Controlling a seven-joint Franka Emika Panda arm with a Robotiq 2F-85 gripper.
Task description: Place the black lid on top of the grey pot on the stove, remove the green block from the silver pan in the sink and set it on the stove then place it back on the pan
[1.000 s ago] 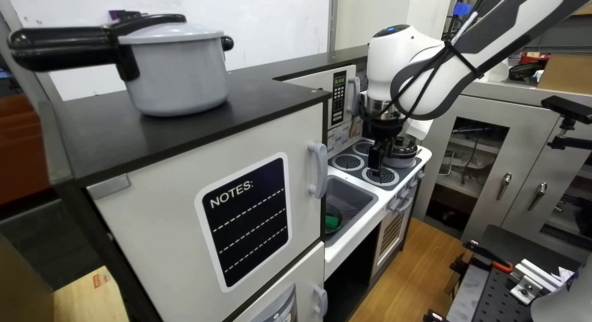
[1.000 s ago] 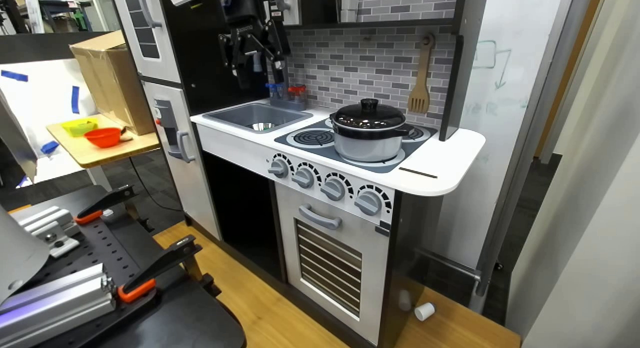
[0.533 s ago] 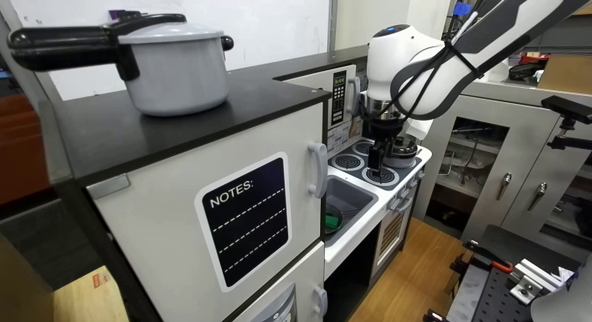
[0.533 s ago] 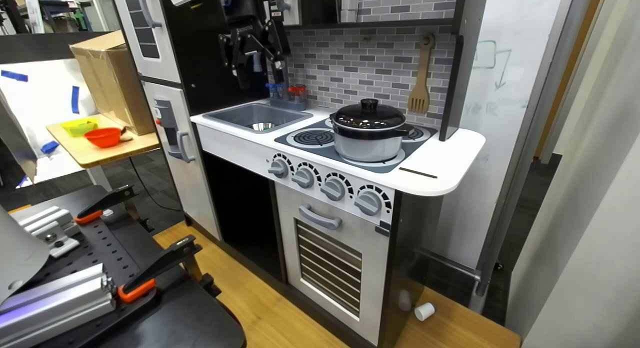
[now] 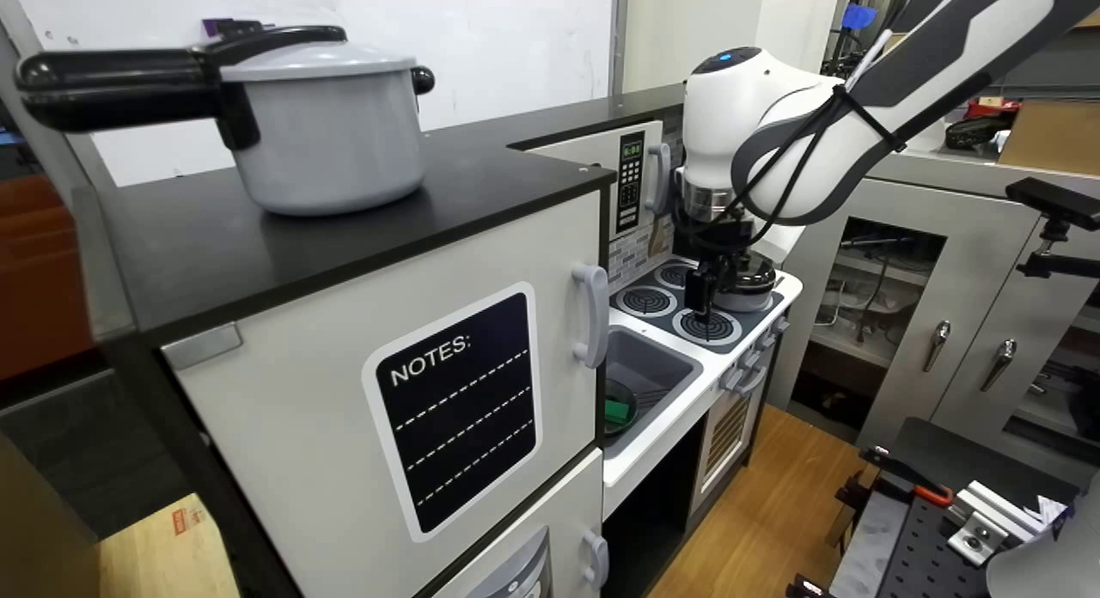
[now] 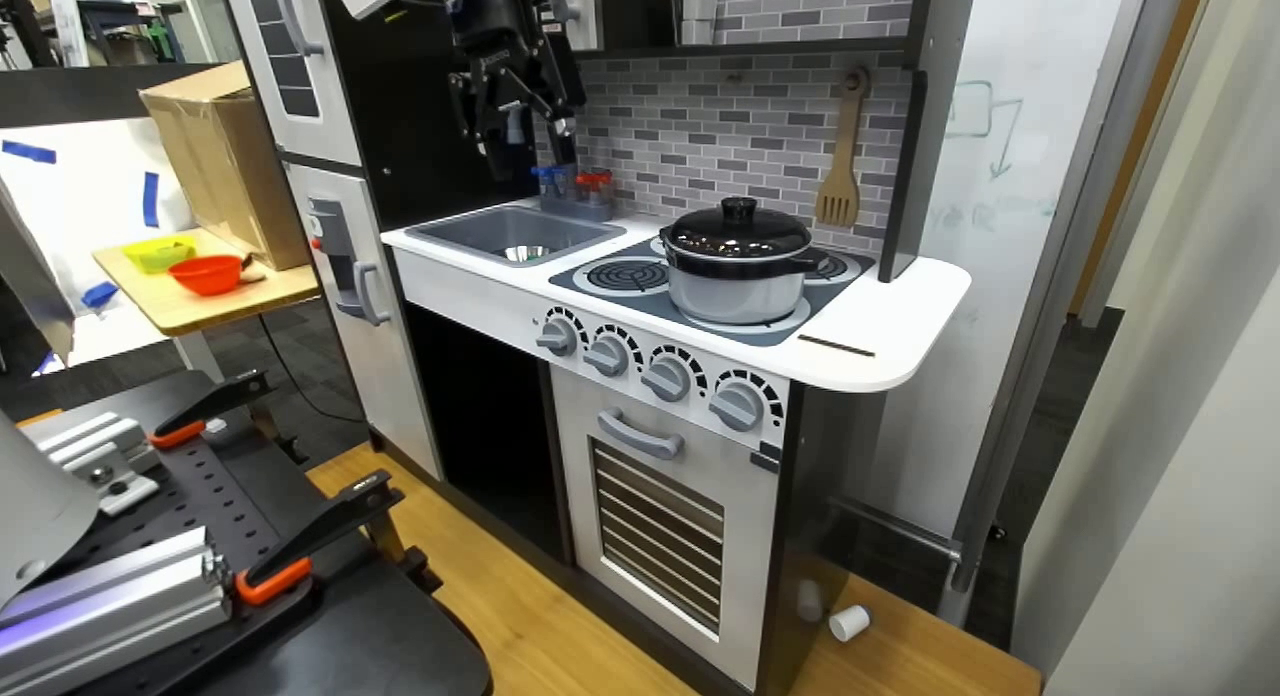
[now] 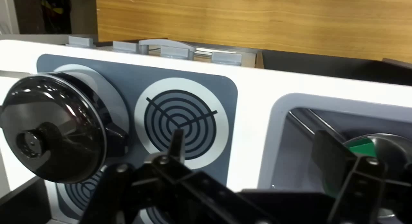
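On the stove (image 7: pixel 135 79), the black lid (image 6: pixel 740 234) sits flat on the grey pot (image 6: pixel 738 294), and that pot stands on the front burner (image 7: pixel 114 105) farther from the sink (image 5: pixel 649 357)! Up above the white countertop (image 7: pixel 248 130) hangs the gripper (image 7: pixel 251 146), jaws spread wide, and in the wrist view a strip of that countertop shows between them. One finger (image 7: pixel 177 145) shows against the burner nearer the sink; the other cuts across the sink, masking part of the silver pan (image 7: pixel 394 146). And what a splash of colour inside that pan: the green block (image 5: pixel 616 411), lying down in the sink, easy to spot in an exterior view, partly covered by the finger in the wrist view!

The white robot arm (image 5: pixel 808 143) arches high over the stove. High on the black cabinet top (image 5: pixel 193 237) stands the large pale-grey pot (image 5: pixel 331 143), long black handle (image 5: pixel 120 87) jutting out. Against the brick-pattern wall (image 6: pixel 700 141) hangs a wooden spatula (image 6: pixel 843 161), and at the sink's back edge stand small red-topped jars (image 6: pixel 595 186) beside blue-topped ones (image 6: pixel 550 183). Away on a side table (image 6: pixel 180 311), a red bowl (image 6: pixel 207 274) and a yellow-green bowl (image 6: pixel 158 256) sit just beside each other. And down on the wooden flooring (image 6: pixel 520 596), a white cylinder (image 6: pixel 850 623) lies on its side.
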